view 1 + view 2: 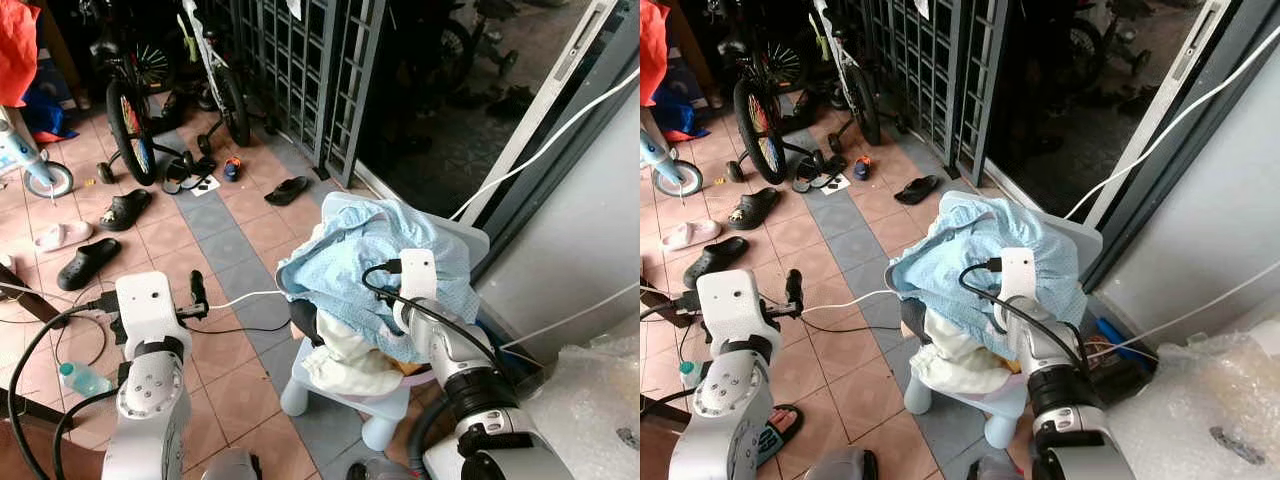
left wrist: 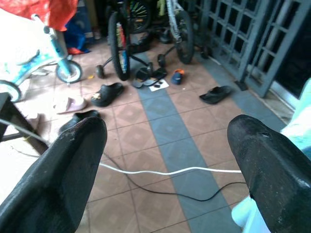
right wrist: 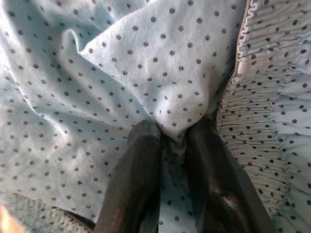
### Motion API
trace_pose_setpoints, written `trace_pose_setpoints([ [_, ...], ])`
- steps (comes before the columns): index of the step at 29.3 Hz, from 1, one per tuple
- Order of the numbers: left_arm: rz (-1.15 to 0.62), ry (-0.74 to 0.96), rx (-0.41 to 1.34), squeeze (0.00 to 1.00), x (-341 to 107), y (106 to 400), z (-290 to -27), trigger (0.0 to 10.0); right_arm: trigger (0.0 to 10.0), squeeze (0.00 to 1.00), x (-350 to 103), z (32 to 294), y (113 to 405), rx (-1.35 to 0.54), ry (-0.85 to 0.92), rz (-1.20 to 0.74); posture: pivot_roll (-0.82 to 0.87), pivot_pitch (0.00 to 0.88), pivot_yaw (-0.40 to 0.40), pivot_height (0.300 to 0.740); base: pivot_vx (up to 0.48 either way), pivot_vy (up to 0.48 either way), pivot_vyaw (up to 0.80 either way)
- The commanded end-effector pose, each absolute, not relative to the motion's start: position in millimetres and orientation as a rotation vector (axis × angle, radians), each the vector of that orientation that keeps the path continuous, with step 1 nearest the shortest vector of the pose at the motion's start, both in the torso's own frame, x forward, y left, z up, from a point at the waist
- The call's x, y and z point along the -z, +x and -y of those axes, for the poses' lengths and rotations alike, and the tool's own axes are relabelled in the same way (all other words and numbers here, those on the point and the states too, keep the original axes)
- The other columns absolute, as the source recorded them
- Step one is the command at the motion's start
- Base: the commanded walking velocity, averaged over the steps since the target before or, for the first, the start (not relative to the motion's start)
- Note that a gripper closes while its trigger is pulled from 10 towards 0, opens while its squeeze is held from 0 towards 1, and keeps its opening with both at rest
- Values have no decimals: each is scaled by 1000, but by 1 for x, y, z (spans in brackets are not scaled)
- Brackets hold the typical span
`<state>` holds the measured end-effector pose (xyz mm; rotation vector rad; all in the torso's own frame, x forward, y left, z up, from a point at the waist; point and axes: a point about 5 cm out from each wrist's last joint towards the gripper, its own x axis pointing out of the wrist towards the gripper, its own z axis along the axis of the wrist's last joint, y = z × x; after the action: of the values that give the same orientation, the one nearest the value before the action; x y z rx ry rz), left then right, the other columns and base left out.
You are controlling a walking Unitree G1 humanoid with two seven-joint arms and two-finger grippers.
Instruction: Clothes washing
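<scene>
1. The washing is at an early stage, as I judge it: the laundry sits heaped on a small pale blue plastic chair [image 1: 300,385] at the lower centre of the head view, and no washing machine can be made out, so carrying and loading are all still ahead.

2. One step is under way. The right claw [image 3: 167,138] is clenched on a fold of the light blue dotted garment [image 1: 350,255]; in the right wrist view its two black fingers [image 3: 136,170] pinch a ridge of the cloth between them, just beside a gathered elastic band.

3. The right arm reaches into the pile from the lower right of the frame, its wrist lying over the garment's near side.

4. The garment is thin, soft cotton-like cloth, pale blue with small dark dots, crumpled and draped over the top of the pile. It will probably sag and trail when lifted.

5. Under it lies a cream cloth [image 1: 350,365], bunched at the chair's front edge; this too remains to be collected.

6. The left claw [image 2: 167,160] is released, fingers spread wide, holding nothing, hovering over the tiled floor [image 1: 230,240] at the lower left, well apart from the chair.

7. A white cable [image 2: 160,171] and a black cable cross the floor near the chair and could snag.
</scene>
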<state>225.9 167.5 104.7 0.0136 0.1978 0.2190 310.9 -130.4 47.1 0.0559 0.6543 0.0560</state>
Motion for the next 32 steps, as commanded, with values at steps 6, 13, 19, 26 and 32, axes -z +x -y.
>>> trace_pose_setpoints([
  [6,-152,0,-144,0,-114,244,-154,10000,0,0,-48,139,307,-9,101,-666,38,49,-3,740,0,0,0],
  [13,-90,39,-125,0,-124,255,-149,10000,0,0,-58,128,309,-36,118,-624,31,24,8,740,0,0,0],
  [19,-78,45,-128,0,-126,261,-152,10000,0,0,-80,125,314,-69,92,-443,11,13,36,740,0,0,0],
  [26,-123,20,-79,0,-117,258,-144,10000,0,0,-110,124,312,-109,205,-234,12,0,44,740,0,0,0],
  [32,-112,7,-101,0,-114,259,-142,10000,0,0,-182,142,309,-69,153,94,7,0,58,740,0,0,0],
])
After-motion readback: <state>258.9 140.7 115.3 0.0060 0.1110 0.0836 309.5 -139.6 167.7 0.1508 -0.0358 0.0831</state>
